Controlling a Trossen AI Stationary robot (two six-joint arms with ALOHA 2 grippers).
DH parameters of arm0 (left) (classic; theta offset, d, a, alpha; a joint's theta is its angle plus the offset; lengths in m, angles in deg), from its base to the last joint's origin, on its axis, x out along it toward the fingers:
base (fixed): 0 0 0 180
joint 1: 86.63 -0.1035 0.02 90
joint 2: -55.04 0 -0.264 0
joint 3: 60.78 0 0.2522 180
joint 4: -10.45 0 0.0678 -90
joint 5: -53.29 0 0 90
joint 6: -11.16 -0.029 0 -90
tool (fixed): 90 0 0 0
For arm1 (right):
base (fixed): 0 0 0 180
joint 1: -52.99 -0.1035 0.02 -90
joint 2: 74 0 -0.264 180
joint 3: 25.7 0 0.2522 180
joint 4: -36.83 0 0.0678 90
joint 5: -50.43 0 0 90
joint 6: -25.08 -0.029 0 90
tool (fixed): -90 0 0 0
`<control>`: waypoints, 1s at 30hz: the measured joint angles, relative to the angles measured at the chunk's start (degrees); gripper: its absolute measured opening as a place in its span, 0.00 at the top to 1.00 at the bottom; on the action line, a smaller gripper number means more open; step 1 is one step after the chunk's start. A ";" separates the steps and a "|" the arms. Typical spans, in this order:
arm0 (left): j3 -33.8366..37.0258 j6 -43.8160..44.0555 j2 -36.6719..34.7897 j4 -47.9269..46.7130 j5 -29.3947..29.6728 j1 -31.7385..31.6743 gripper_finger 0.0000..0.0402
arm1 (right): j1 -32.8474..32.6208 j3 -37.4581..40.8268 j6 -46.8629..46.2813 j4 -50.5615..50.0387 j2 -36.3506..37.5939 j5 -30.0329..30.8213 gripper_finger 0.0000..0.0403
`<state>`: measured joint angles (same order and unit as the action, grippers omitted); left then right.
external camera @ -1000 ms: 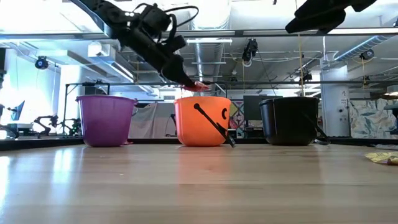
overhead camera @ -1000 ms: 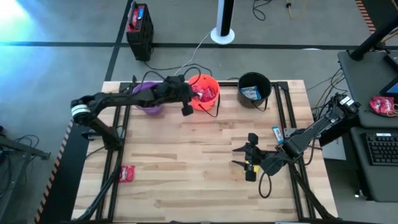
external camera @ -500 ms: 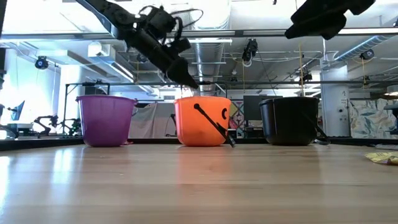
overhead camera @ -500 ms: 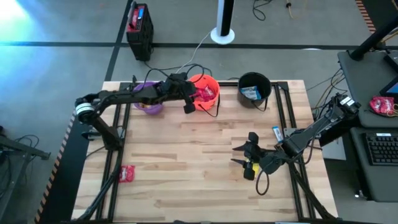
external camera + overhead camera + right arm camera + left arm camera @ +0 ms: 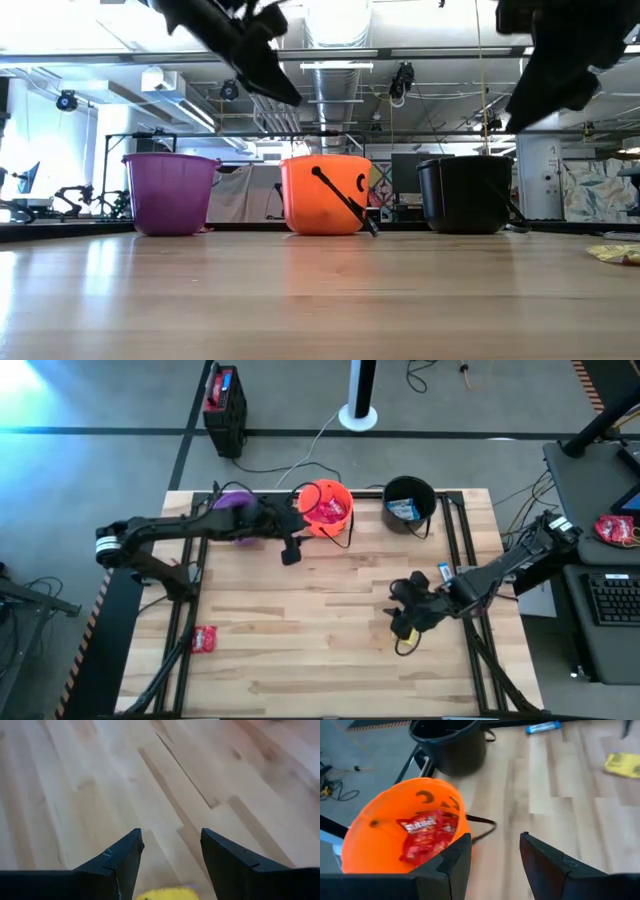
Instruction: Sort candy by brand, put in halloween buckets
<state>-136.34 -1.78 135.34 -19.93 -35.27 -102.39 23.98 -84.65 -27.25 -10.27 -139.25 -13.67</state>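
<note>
1. The right claw (image 5: 405, 622) hangs low over the counter (image 5: 300, 660) at about four o'clock in the high view, fingers spread and empty, with a yellow packet (image 5: 404, 647) showing just under it; in the right wrist view a yellow edge (image 5: 162, 894) lies between the fingertips.
2. To do the pick well, I judge the claw should centre on the packet, drop straight until the fingers brush the wood, then clench across the packet's short side so the flat wrapper does not slide out.
3. The left claw (image 5: 290, 550) sits near eleven o'clock, just beside the orange bucket (image 5: 327, 508), fingers apart and holding nothing.
4. The orange bucket holds red packets (image 5: 427, 834), plain in the left wrist view.
5. The black bucket (image 5: 409, 502) at one o'clock holds a blue-and-white packet (image 5: 401, 510).
6. The purple bucket (image 5: 235, 510) is mostly hidden by the left arm; its contents cannot be told.
7. Loose candy remains: a red packet (image 5: 204, 639) at eight o'clock and a blue packet (image 5: 446, 575) near three o'clock.
</note>
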 joint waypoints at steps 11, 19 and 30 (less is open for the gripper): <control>0.02 11.97 -6.73 -13.37 6.17 7.02 0.62 | 5.75 0.00 -4.61 -3.32 -1.79 -21.09 0.60; 0.15 15.11 -9.15 -14.94 11.58 14.72 0.62 | 4.32 -0.40 -14.51 -10.74 -7.59 -30.83 0.64; 0.46 19.95 -10.43 -17.66 19.52 24.30 0.62 | 3.91 -1.38 -21.25 -14.33 -13.26 -29.27 0.47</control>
<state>-135.88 18.16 124.91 -37.59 -15.74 -78.09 27.89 -86.03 -48.50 -24.60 -152.51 -42.95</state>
